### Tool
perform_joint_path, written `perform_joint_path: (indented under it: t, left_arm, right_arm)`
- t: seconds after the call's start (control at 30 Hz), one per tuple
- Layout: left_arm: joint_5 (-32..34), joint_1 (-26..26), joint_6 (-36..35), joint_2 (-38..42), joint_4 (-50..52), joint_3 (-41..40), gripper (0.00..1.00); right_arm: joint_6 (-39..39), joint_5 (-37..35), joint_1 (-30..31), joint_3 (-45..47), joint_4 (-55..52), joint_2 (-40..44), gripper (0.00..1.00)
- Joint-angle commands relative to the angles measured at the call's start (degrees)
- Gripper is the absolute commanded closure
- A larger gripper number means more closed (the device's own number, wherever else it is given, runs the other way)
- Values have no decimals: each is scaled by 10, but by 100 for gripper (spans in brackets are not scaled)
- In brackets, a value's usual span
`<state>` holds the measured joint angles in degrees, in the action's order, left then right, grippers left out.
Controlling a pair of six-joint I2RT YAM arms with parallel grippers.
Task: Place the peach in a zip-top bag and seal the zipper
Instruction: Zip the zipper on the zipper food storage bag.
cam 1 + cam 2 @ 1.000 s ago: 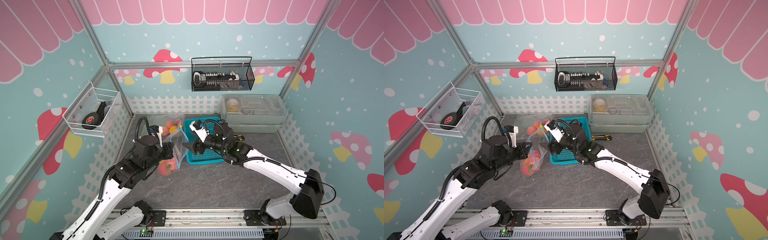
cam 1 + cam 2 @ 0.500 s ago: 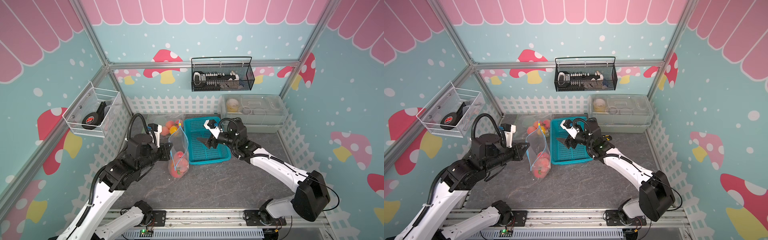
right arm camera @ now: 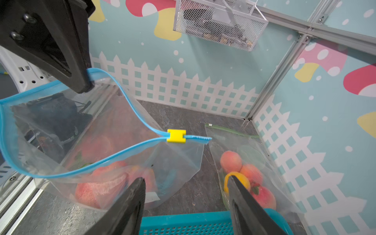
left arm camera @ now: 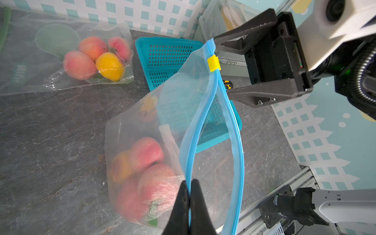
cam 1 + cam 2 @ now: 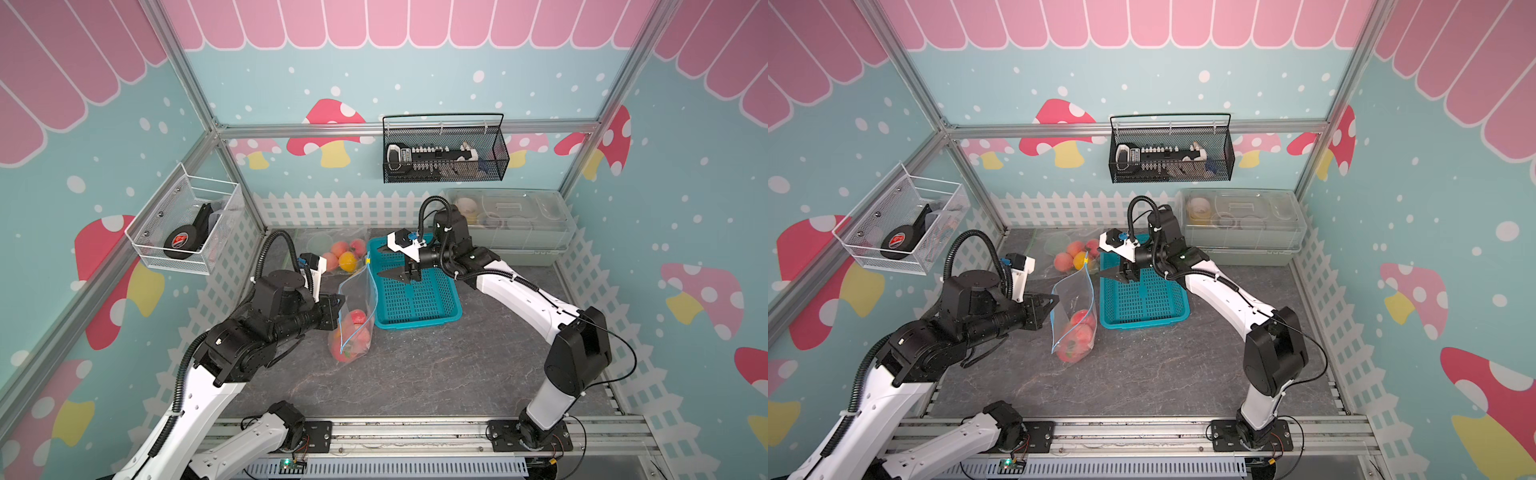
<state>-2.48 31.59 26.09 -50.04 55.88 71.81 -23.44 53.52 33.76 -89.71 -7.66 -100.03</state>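
A: Inspect surface (image 5: 436, 374).
B: Grey, stone-patterned.
A: Inspect teal basket (image 5: 415, 299).
B: Rests flat on surface, just beside zip-top bag (image 5: 353, 303).
A: Describe bag.
B: Upright, base on surface, mouth gaping, blue zipper (image 4: 240, 154) unsealed.
A: Report left tool (image 4: 190, 183).
B: Pressed together, pinching one side of bag's rim, partway along.
A: Report right tool (image 3: 186, 179).
B: Spread, empty, above basket, near one end of bag.
A: Locate peach (image 4: 145, 152).
B: Inside bag, at bottom, among other fruit.
A: Locate yellow slider (image 3: 176, 136).
B: On blue zipper, at end nearest right tool.
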Motion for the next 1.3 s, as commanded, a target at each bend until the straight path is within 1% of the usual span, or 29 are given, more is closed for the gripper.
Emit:
perform_joint_path:
  t: [0.0,0.17,0.2,0.27,0.6,0.77,0.83,0.9,1.03,1.07,1.27]
  left_arm:
    - [-5,2,-16,9,22,18,100]
    - [-8,2,-15,10,23,18,100]
    - [-8,2,-15,10,23,18,100]
    - [-9,2,-16,9,23,18,100]
    - [-7,2,-17,8,23,18,100]
    - [-5,2,-17,9,23,17,100]
    - [-2,2,-18,9,23,16,100]
    - [1,2,-18,9,23,15,100]
    - [16,2,-16,14,23,18,100]
    - [18,2,-16,15,23,18,100]
    - [37,2,-18,23,24,20,100]
  right_arm:
    - [-64,62,4,-48,-80,-30,36]
    - [-123,93,4,-148,-194,-83,38]
    - [-128,95,5,-159,-204,-83,37]
    - [-137,98,5,-180,-220,-113,37]
    - [-174,136,16,-248,-291,-150,36]
    - [-189,123,25,-267,-313,-157,36]
    - [-194,126,27,-272,-322,-158,37]
    - [-200,125,29,-276,-334,-158,44]
    - [-207,118,29,-275,-351,-156,64]
    - [-207,116,29,-274,-351,-154,67]
    - [-203,113,29,-265,-350,-143,81]
